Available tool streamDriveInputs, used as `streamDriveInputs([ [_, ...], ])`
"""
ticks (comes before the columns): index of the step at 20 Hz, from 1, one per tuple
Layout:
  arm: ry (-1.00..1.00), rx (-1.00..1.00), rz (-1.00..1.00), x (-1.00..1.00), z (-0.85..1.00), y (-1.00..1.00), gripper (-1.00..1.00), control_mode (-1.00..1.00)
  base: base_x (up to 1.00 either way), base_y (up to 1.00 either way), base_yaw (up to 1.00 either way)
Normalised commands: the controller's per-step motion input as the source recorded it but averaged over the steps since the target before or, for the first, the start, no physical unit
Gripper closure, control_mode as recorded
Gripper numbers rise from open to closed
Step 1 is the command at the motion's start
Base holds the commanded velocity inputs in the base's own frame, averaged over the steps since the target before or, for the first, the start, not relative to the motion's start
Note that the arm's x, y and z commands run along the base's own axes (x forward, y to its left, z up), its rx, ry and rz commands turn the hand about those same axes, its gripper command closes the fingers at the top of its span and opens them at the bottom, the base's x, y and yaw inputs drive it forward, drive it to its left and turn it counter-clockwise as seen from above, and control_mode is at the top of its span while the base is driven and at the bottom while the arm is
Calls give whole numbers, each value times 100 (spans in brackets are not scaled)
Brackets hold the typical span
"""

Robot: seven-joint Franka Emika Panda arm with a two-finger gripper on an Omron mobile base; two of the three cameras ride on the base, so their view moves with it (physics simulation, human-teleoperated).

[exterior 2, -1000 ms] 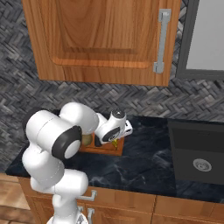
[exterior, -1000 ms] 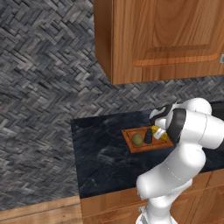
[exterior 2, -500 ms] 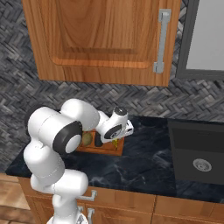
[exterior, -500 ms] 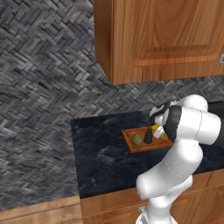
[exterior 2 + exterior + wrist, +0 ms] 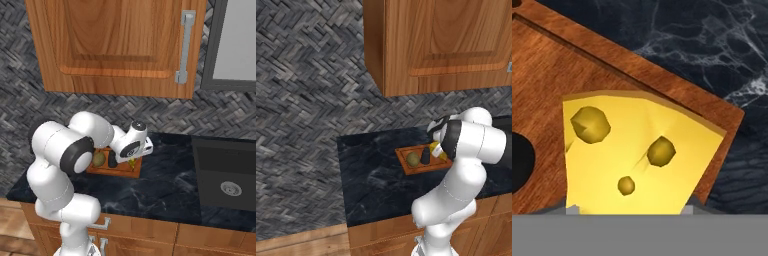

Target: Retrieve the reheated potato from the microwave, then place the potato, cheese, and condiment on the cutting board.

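Little moved since the earlier frames: arm shifted only slightly over the cutting board (image 5: 421, 167), items unmoved. Tool (image 5: 133, 161) low over the board's near-right end, cheese (image 5: 637, 155) directly beneath and between the tips, resting on the wood. Cannot tell from the frames whether tool grips or has let go. Potato (image 5: 413, 159) and condiment (image 5: 426, 156) just beyond the cheese, to the tool's left, all three on the board. Judged: placing nearly complete; next move a straight lift away, clear of the bottle beside. Dark marbled surface (image 5: 371, 175) beneath; wooden cabinet (image 5: 120, 45) above, sink (image 5: 227, 187) well to the right.
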Motion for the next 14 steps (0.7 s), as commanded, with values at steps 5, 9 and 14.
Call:
streamDriveInputs([
  [5, 0, 0, 0, -7, 1, 0, -100, -100, 0, 0, 0],
  [9, 4, 5, 0, -8, 14, 0, -100, -100, 0, 0, 0],
  [14, 1, 5, 0, -8, 21, 0, -100, -100, 0, 0, 0],
])
